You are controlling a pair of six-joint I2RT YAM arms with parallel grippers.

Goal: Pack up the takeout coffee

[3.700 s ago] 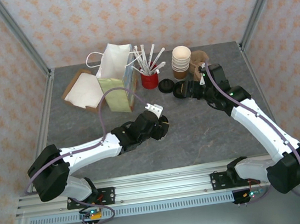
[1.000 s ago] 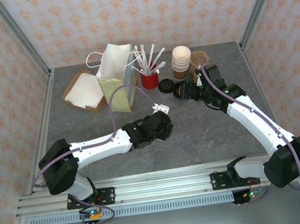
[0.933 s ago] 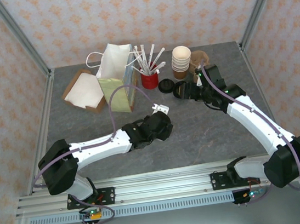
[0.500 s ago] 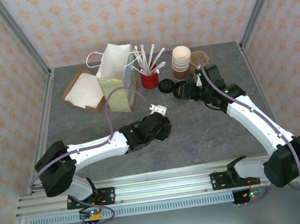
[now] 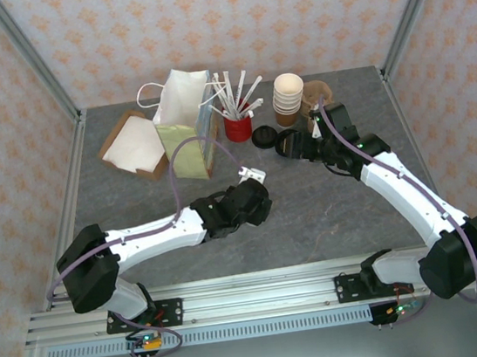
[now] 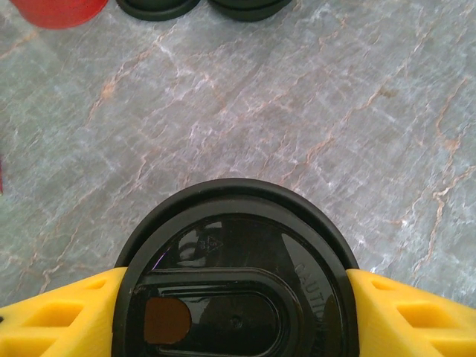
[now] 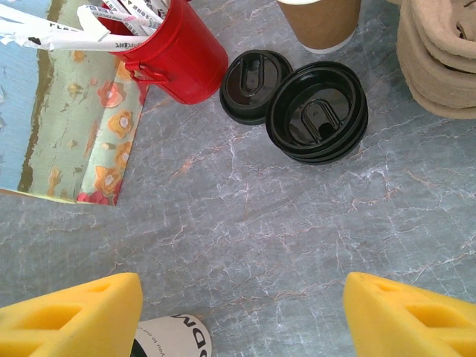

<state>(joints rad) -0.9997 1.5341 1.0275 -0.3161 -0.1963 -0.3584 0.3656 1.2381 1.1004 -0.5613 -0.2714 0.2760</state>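
Takeout coffee (image 6: 234, 290), lidded and upright, near the middle of the counter (image 6: 312, 111). The left end effector (image 6: 234, 301) is clamped on its sides from above, a grip that probably keeps the drink level. Whether the base touches the counter cannot be told. Farther on, toward the right edge, the right end effector (image 7: 243, 286) hangs with fingers apart and nothing between them, just short of two loose lids (image 7: 318, 111). Toward the far edge stand the red cup of straws (image 7: 182, 56) and the paper bag (image 5: 183, 106), the likely destination.
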